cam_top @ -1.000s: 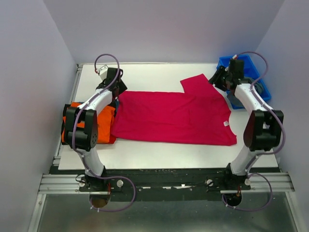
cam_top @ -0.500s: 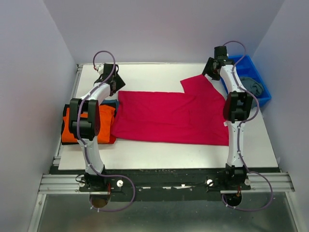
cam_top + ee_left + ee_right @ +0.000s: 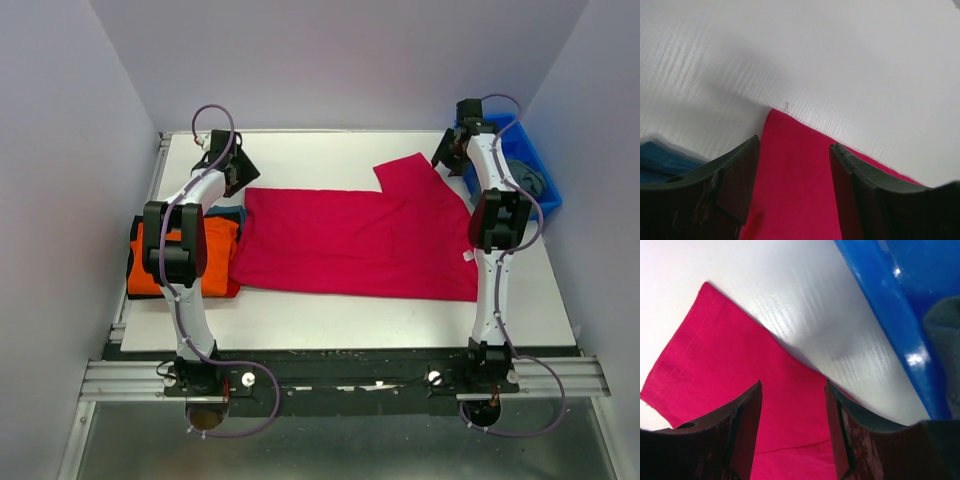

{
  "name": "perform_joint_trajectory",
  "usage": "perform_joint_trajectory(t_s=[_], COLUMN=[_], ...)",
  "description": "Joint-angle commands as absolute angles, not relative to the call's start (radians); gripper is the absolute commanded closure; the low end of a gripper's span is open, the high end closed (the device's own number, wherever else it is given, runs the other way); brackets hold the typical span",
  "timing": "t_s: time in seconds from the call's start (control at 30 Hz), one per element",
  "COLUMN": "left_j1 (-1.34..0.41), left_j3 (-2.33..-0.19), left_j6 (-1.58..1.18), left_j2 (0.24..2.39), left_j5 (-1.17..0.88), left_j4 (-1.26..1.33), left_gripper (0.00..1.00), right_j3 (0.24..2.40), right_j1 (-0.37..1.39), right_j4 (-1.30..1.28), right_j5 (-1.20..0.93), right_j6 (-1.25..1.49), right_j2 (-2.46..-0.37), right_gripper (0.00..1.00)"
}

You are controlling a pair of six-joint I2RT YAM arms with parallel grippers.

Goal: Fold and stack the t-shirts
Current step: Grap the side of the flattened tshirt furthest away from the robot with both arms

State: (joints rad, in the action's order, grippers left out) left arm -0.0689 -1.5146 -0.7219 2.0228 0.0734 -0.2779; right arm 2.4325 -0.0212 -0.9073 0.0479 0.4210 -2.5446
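- From above, the crimson-pink t-shirt is lying spread flat on the table, with an orange t-shirt sitting folded at its left.
- The left wrist view is showing the left gripper hanging open over the crimson shirt's far-left corner, a blue cloth peeking in beside it.
- The right gripper is hovering open above the sleeve, holding nothing; the blue bin is holding something grey, possibly a tee.

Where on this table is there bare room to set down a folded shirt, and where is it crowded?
Free: the table strip between the crimson shirt and the near edge; the far strip behind that shirt. Crowded: the left side, with the orange shirt and left arm; the far right corner, by the blue bin.
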Motion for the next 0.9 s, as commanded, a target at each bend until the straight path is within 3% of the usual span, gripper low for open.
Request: perform_joint_trajectory(t_s=[0.0, 0.53, 0.63, 0.87], left_j1=[-0.049, -0.015, -0.009, -0.009], left_j3=[-1.531, -1.549, -1.549, -1.548], left_j6=[-0.707, -0.687, -0.689, -0.684], left_j2=[2.033, 2.046, 2.052, 2.052], left_j5=[0.019, -0.064, -0.074, -0.078], left_j4=[-0.272, -0.267, -0.268, -0.262], left_gripper=[0.29, 0.29, 0.29, 0.29], right_j3=[2.479, 2.476, 2.470, 2.387], right_j1=[-0.040, -0.045, -0.040, -0.037], right_j4=[-0.980, -1.043, -1.040, -0.977], right_j5=[0.006, -0.038, -0.038, -0.008], right_j6=[0.431, 0.413, 0.408, 0.407], right_j2=[-2.602, -2.628, -2.625, -2.563], right_gripper=[0.40, 0.50, 0.61, 0.96])
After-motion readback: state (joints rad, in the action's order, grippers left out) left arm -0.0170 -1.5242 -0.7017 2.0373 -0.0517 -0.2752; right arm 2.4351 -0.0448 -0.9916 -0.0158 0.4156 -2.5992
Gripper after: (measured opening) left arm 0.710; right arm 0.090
